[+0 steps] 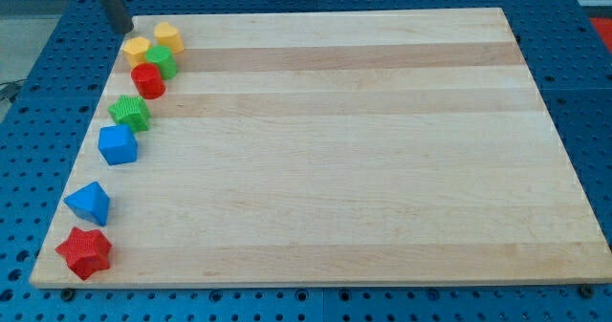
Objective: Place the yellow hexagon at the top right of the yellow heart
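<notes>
Two yellow blocks sit at the board's top left corner. The left one [137, 48] looks like the hexagon. The right one [168, 35] looks like the heart, and it lies up and right of the hexagon and close to it. The two shapes are small and hard to tell apart for sure. My tip [122, 29] stands at the board's top left edge, just up and left of the yellow hexagon, with a small gap between them. It touches no block.
A green block [161, 62] and a red cylinder [147, 80] crowd just below the yellow pair. Down the left edge lie a green star [129, 112], a blue cube [118, 144], a blue triangle [89, 203] and a red star [84, 253]. The wooden board [363, 150] sits on a blue pegboard.
</notes>
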### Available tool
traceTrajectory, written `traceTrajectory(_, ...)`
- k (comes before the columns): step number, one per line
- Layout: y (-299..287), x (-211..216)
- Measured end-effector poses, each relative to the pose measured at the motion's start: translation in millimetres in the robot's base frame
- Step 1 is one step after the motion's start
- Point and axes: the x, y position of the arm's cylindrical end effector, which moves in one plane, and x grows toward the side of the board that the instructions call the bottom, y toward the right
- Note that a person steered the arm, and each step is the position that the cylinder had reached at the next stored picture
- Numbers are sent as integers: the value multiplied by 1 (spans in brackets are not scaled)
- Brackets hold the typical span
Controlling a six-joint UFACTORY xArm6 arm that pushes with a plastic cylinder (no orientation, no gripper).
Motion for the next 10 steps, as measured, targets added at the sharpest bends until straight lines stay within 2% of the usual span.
traceTrajectory(3,0,30)
traceTrajectory(6,5,92)
traceTrajectory(7,40,92)
traceTrajectory(10,47,76)
